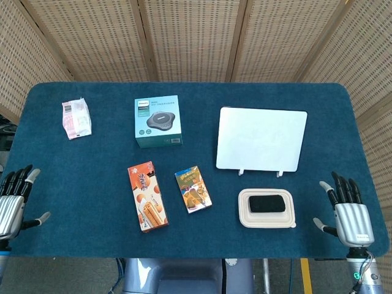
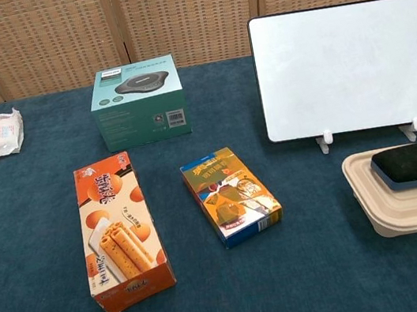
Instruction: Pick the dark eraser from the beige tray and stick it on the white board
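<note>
— Both hands empty?
— Yes. The right hand (image 1: 351,215) hovers at the table's (image 1: 92,177) near right edge, fingers spread; the left hand (image 1: 13,202) likewise at the near left.
— And the dark eraser (image 1: 267,204)?
— Lying on the beige tray (image 1: 244,212), just left of the right hand, not touching it. The white board (image 1: 261,139) stands upright just beyond the tray.

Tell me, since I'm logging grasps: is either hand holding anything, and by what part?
Nothing is held. The left hand and right hand are both open; the dark eraser lies on the beige tray.
</note>
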`<act>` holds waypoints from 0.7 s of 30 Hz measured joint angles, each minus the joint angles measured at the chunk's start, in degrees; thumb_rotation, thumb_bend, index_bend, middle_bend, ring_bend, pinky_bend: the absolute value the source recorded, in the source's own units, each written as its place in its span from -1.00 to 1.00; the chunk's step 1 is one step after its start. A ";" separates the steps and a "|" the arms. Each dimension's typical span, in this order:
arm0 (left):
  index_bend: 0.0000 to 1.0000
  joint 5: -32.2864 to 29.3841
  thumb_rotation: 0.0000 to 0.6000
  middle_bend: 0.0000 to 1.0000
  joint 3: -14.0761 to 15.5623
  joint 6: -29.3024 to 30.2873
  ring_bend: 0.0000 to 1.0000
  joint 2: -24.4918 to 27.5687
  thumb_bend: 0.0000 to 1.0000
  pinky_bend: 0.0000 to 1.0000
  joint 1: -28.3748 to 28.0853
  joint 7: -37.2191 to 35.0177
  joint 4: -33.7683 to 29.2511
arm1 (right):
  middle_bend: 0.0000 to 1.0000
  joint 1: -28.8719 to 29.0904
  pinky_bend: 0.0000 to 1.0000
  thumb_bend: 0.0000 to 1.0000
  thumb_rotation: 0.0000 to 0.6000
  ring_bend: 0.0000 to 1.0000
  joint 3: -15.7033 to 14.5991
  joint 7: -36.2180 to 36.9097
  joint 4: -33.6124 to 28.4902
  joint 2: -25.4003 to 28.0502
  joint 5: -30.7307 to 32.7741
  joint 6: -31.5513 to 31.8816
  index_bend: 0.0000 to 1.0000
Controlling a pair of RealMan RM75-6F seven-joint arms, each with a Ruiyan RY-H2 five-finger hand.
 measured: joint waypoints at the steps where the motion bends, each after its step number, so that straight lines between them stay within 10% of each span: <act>1: -1.00 0.03 1.00 -1.00 0.05 -0.05 -1.00 -0.02 -0.73 -1.00 -0.02 0.03 0.01 | -1.00 0.09 -1.00 -1.00 1.00 -1.00 -0.03 -0.25 -0.31 0.18 0.02 -0.24 -0.64; 21: -1.00 -0.02 1.00 -1.00 -0.07 0.01 -1.00 0.00 -0.73 -1.00 -0.10 -0.21 -0.02 | -1.00 7.03 -1.00 -1.00 1.00 -1.00 1.94 -20.82 -25.69 13.76 8.76 -13.25 -0.56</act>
